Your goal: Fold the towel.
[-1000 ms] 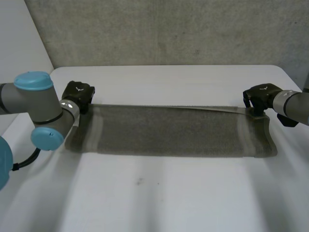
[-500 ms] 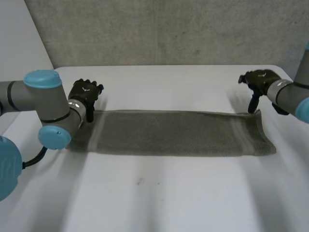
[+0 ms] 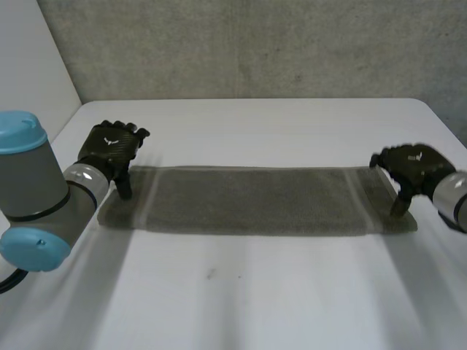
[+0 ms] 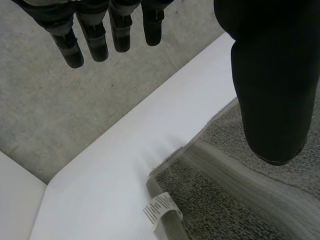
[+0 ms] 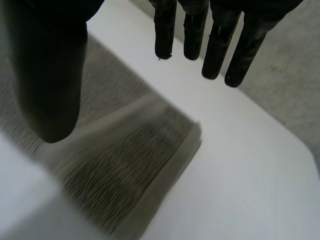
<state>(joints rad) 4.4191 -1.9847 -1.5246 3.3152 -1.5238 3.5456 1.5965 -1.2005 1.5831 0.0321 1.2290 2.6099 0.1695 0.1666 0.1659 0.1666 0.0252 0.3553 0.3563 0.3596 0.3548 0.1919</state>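
Observation:
A grey towel (image 3: 255,200) lies folded into a long flat strip across the white table (image 3: 241,292), with pale bands near both ends. My left hand (image 3: 109,149) hangs over the towel's left end, fingers straight and spread, holding nothing. In the left wrist view the thumb (image 4: 272,80) hovers above the towel (image 4: 235,195), whose corner carries a white label (image 4: 160,210). My right hand (image 3: 412,168) is above the towel's right end, open too. In the right wrist view its fingers (image 5: 212,40) are straight over the towel corner (image 5: 150,155).
A concrete wall (image 3: 248,47) runs behind the table's far edge. Bare table lies in front of the towel and behind it. My grey left arm with a light-blue cap (image 3: 29,189) reaches in over the table's left side.
Both hands have let go of the towel's far corners and opened. The towel now lies flat. My left hand has risen, and my right hand has drawn back toward the near side of its towel end.

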